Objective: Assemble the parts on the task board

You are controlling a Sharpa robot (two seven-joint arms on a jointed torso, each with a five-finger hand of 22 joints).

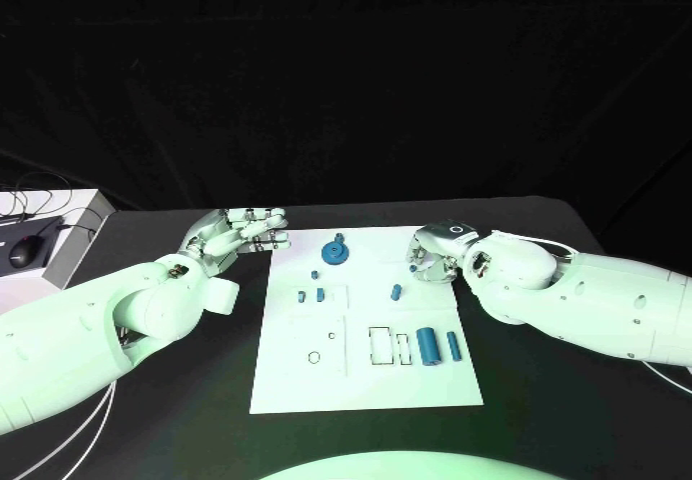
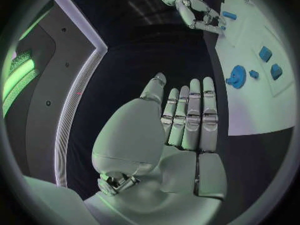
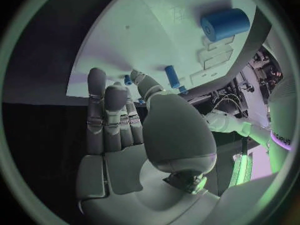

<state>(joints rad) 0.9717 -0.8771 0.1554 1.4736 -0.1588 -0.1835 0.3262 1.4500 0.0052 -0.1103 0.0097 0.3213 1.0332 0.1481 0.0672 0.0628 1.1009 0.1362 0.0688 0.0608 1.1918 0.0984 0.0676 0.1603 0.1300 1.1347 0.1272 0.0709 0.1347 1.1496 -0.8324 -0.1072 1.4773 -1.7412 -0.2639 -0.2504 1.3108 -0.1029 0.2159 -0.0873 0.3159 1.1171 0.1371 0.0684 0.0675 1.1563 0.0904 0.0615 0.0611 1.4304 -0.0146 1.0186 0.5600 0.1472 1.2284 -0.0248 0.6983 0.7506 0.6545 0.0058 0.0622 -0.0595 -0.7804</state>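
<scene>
Black bench point(image 1: 173, 400) under a dark backdrop; a white box point(image 1: 75, 235) with a black mouse point(image 1: 26, 252) and cables sits at its far left. The task board point(image 1: 368, 330) lies at centre, carrying a blue gear-like part point(image 1: 336, 252) at its far edge, small blue parts point(image 1: 310, 295) mid-board and two blue cylinders point(image 1: 437, 345) to the right. Left hand point(image 1: 238, 235) off the board's far-left corner; its wrist view shows the fingers point(image 2: 190, 117) straight, side by side, holding nothing. Right hand point(image 1: 440, 250) at the far-right edge; its wrist view shows bent fingers point(image 3: 109, 117), empty.
</scene>
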